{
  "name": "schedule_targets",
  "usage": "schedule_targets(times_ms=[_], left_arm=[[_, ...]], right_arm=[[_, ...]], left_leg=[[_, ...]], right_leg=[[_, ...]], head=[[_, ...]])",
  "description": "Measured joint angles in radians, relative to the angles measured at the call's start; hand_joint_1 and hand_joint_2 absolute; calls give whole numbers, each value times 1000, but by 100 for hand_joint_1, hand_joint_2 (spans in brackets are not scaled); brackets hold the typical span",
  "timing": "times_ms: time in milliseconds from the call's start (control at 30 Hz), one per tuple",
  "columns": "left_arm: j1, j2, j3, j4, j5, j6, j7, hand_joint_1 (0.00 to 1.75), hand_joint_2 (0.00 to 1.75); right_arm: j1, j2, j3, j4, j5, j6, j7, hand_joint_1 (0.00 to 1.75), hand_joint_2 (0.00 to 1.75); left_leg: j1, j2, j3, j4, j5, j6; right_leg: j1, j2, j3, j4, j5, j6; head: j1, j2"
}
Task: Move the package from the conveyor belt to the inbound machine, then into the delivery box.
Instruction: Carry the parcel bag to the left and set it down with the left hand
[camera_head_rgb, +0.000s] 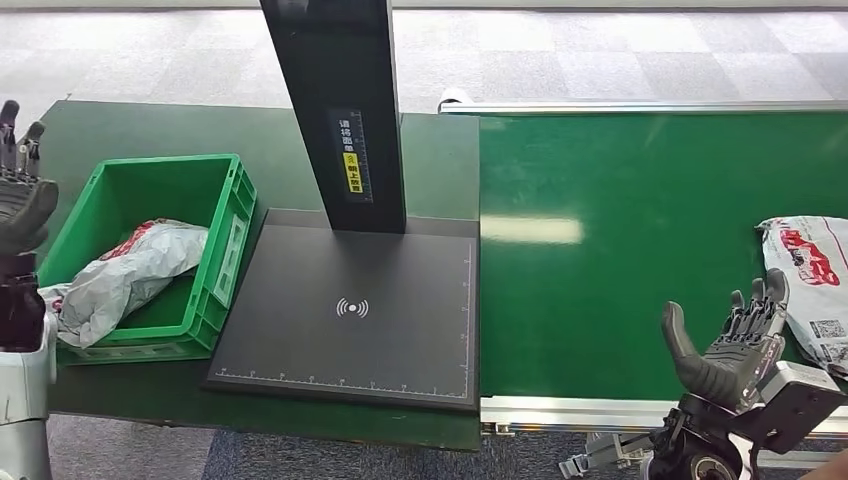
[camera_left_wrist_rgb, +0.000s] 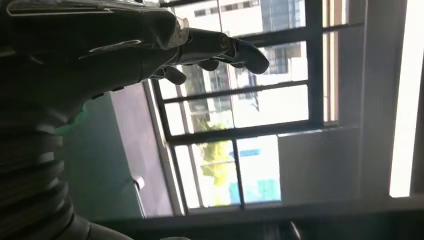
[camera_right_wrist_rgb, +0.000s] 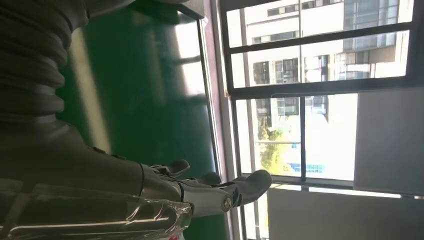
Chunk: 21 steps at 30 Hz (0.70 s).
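A white package with red print (camera_head_rgb: 812, 285) lies on the green conveyor belt (camera_head_rgb: 640, 250) at the right edge of the head view. My right hand (camera_head_rgb: 735, 345) hovers just left of it over the belt's near edge, fingers spread and empty; the right wrist view shows the same hand (camera_right_wrist_rgb: 200, 192) open above the belt (camera_right_wrist_rgb: 145, 95). The black inbound machine plate (camera_head_rgb: 350, 310) with its post (camera_head_rgb: 345, 110) stands in the middle. A green delivery box (camera_head_rgb: 215, 200) at the left holds a grey and red package (camera_head_rgb: 130, 275). My left hand (camera_head_rgb: 20, 195) is raised beside the box, fingers extended, holding nothing (camera_left_wrist_rgb: 215, 47).
The dark green table (camera_head_rgb: 130, 130) carries the box and the machine. A metal rail (camera_head_rgb: 640, 106) runs along the belt's far side and another (camera_head_rgb: 580, 410) along its near side. Grey carpet lies beyond. Windows fill both wrist views.
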Motion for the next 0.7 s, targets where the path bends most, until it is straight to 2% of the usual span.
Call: schedule_targets(times_ms=[67,133,267,400,533,700], left_arm=[[74,-62,-40,-78,60,-64,6,0,175],[146,-123,-107,-135,10,-57,-12,0,175],[247,-233,-311,-155,-141,51,-87,0,175],[282,-324,-499,-62,-232,175,-136,0,175],[299,-369,-618,29,-248,218,-186,0,175],[306,-395,-658,86,-206,210,-144,0,175]], right_arm=[[-4,2,6,6,14,9,5,0,175],[-7,4,14,11,33,27,21,0,175],[-10,13,42,30,67,73,51,0,175],[-8,19,101,64,86,120,42,0,175],[0,21,152,88,88,121,29,0,175],[5,20,175,106,73,146,34,0,175]], left_leg=[[-1,0,0,0,0,0],[-1,-1,0,0,-1,0],[-2,-2,0,0,-1,1],[-2,-2,1,0,-1,1],[-1,-2,1,0,-1,1],[-1,-2,1,0,-1,1]], right_leg=[[-1,0,0,0,0,0],[-1,0,0,0,0,1],[-2,-2,1,-1,0,1],[-2,-2,2,-1,0,1],[-1,-2,2,-1,0,1],[-1,-2,2,-1,0,1]], head=[[0,0],[0,0],[0,0],[0,0],[0,0],[0,0]])
